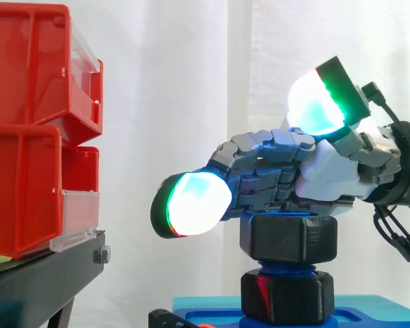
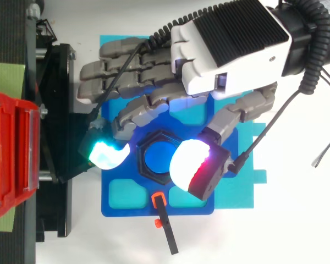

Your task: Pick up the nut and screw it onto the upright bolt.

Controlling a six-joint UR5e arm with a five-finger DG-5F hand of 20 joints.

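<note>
A black hex nut (image 1: 289,239) sits on top of the upright blue bolt (image 1: 287,266), with blue thread showing below it and a second black hex piece (image 1: 287,297) at the bolt's foot. From above, the nut (image 2: 141,158) is a black hexagon ring around the bolt's blue end (image 2: 158,158). My hand (image 1: 328,171) lies just behind the nut, its fingers stretched out to the left past it. The thumb is raised clear, with its glowing pad up. Seen from above, the hand (image 2: 231,38) has nothing held in its fingers.
The bolt stands in a blue base plate (image 2: 121,206) on a cyan sheet (image 2: 247,187). Red bins (image 1: 27,137) sit on a black stand (image 1: 41,273) to the left, close to the fingertips. A small black and orange clamp (image 2: 164,220) lies at the plate's near edge.
</note>
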